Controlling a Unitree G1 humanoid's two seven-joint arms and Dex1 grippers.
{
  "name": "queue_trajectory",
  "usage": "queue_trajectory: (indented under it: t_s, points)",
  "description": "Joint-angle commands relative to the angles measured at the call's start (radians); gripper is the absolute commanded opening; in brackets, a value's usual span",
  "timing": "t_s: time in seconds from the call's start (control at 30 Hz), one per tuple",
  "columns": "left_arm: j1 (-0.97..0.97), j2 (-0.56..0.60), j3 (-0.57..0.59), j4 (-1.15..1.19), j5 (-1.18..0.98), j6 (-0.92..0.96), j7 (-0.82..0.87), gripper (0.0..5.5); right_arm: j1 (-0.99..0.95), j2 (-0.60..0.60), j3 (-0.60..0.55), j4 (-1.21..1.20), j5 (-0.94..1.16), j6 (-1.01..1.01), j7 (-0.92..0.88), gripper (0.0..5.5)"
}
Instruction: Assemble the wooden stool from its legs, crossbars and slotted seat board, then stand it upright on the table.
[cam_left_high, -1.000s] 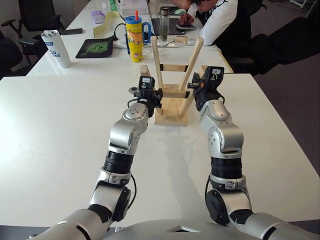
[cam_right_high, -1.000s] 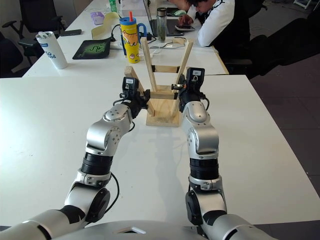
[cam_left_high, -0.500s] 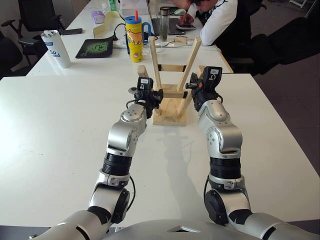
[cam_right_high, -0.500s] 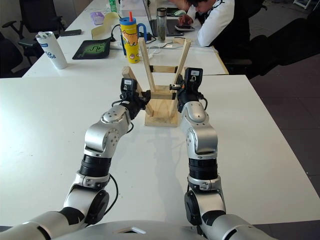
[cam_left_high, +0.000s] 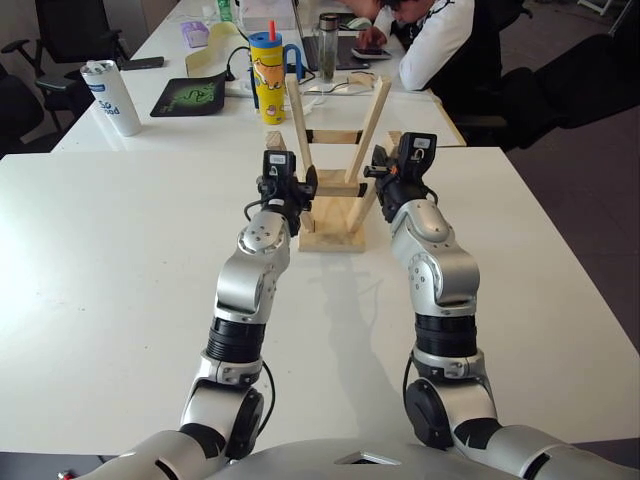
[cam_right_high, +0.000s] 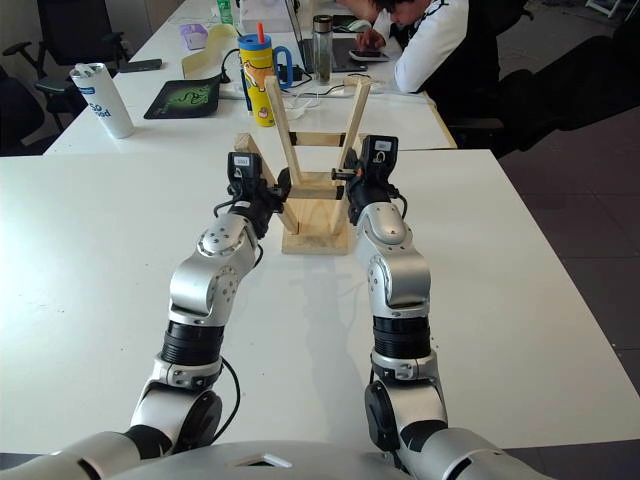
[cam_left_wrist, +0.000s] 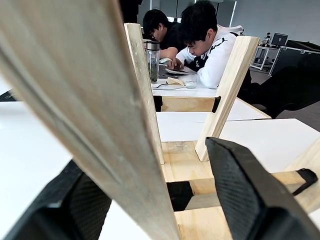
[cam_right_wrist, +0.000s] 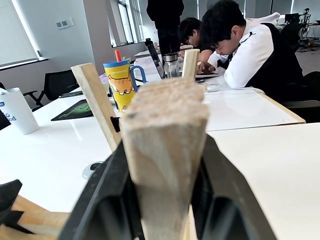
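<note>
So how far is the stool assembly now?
Assembly looks done: the legs stand in the seat and crossbars join them. It stands upside down; the right end effector grips a leg, the left end effector is at another. Left to do: turning it upright.

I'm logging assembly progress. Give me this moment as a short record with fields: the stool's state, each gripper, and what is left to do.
stool: stool looks assembled and is upside down
seat board: seat board lies flat on the table, with the legs pointing up
left gripper: left gripper is at the left leg, near its upper end
right gripper: right gripper is clamped on the right leg, near its upper end
left to do: turn the stool over and stand it upright
background: yellow cup on the next table
</note>
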Motion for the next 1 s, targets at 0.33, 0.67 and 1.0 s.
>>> queue_trajectory:
  t_s: [0.33, 0.67, 1.0]
  points:
    - [-0.019, -0.030, 0.033, -0.059, 0.019, -0.050, 0.013, 2.97, -0.031, 0.011, 0.033, -0.011, 0.010, -0.055, 0.036, 1.05]
    - [-0.017, -0.020, 0.065, -0.133, 0.030, -0.046, 0.034, 2.97, -0.035, -0.003, 0.029, 0.007, 0.002, -0.055, 0.037, 1.05]
    - [-0.050, 0.020, 0.104, -0.263, 0.021, 0.023, 0.027, 2.97, -0.040, -0.014, 0.025, 0.011, -0.003, -0.059, 0.037, 1.05]
